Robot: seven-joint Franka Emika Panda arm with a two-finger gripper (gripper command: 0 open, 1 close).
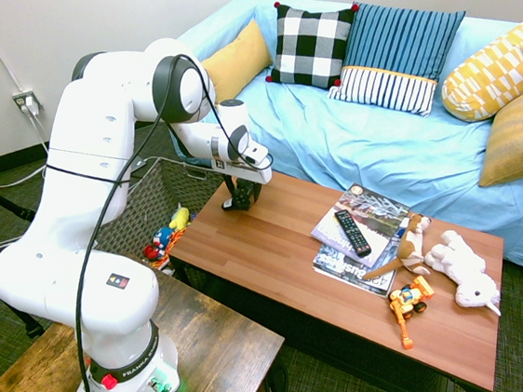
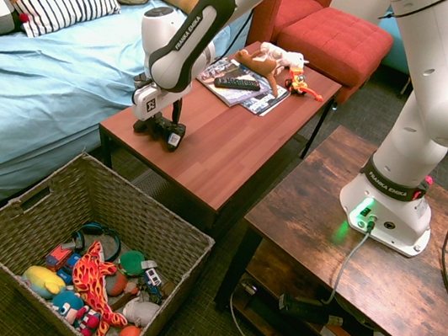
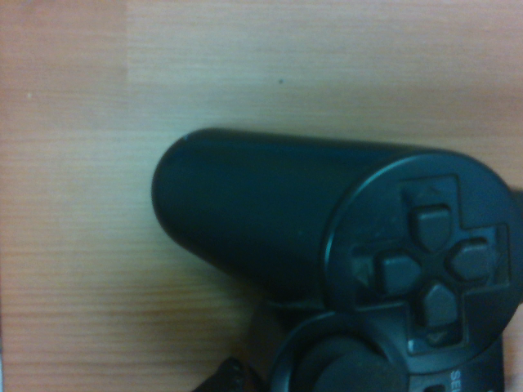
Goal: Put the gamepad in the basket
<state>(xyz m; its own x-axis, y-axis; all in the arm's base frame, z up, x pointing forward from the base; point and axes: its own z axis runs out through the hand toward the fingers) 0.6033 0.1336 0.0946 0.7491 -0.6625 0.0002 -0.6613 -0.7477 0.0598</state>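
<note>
claw (image 2: 158,118) open around the gamepad (image 2: 175,136), which sits at the basket end of the coffee table (image 2: 213,154) — center over the body, close evenly, confirm grip before lifting — clear the basket (image 2: 136,212) rim

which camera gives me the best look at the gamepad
The wrist view: the gamepad is large there, its directional buttons readable, though part is cut off. The second exterior view shows it small at the table's end; the first, small and dark.
</note>
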